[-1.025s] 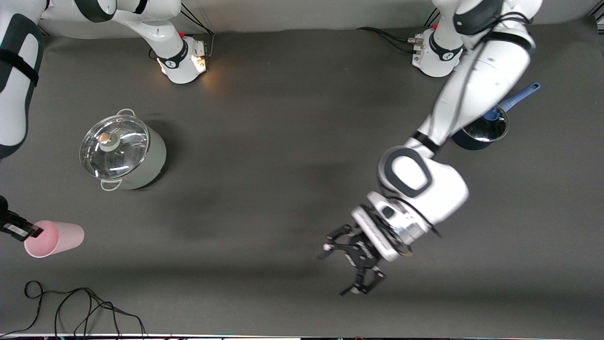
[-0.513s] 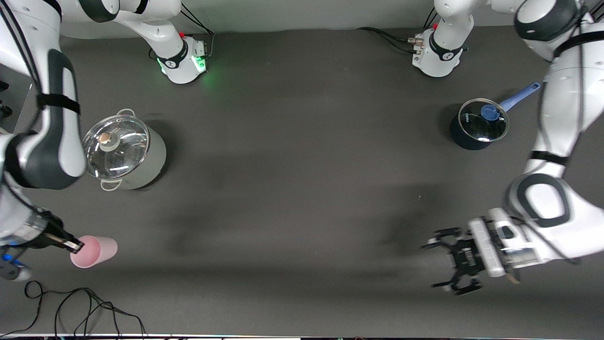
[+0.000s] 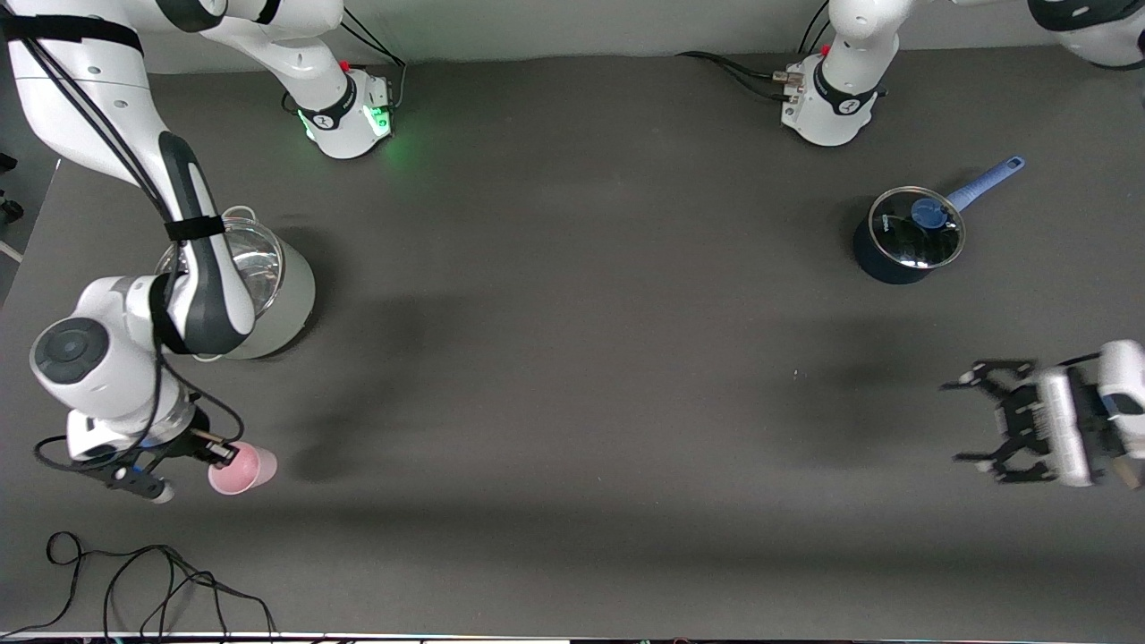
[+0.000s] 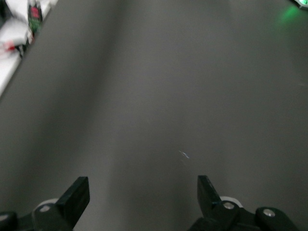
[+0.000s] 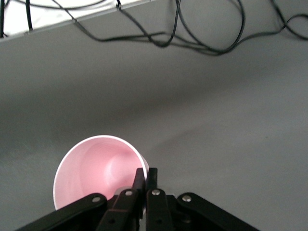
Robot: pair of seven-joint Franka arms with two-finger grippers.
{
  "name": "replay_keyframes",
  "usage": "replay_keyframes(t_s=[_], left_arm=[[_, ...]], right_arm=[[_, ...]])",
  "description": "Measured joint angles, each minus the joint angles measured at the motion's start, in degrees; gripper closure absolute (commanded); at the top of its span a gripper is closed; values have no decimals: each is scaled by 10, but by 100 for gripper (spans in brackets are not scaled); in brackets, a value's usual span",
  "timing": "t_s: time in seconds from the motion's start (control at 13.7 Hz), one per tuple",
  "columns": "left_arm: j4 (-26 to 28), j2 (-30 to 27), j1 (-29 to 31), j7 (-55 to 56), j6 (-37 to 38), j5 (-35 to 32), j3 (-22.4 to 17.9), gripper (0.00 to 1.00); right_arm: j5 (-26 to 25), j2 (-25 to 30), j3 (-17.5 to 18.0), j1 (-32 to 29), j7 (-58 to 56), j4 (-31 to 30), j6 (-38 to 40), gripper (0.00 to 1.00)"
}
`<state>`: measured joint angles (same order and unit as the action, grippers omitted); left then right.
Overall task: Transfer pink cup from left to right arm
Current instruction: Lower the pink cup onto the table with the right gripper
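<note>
Front view: right gripper (image 3: 215, 452) at lower left pinches the pink cup (image 3: 243, 469) by its rim — left gripper (image 3: 997, 420) at the right edge, spread wide (holding nothing). Left wrist view: bare table (image 4: 159, 96). Right wrist view: fingers (image 5: 140, 180) clamped on the rim.

White jointed arms (image 3: 98, 107), black bands, black cables; black end effectors (image 3: 1002, 420).
</note>
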<state>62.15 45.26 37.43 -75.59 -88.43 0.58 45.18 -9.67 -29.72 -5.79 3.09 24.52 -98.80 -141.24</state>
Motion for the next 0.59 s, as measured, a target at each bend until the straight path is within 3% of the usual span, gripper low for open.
replay_keyframes(t_s=[0.22, 0.59], left_arm=[[-55, -56, 0, 76, 73, -84, 1, 0], [-56, -162, -13, 359, 140, -147, 1, 0]], right_arm=[[-1, 16, -6, -2, -10, -87, -103, 100], [-1, 19, -14, -16, -39, -148, -186, 100]])
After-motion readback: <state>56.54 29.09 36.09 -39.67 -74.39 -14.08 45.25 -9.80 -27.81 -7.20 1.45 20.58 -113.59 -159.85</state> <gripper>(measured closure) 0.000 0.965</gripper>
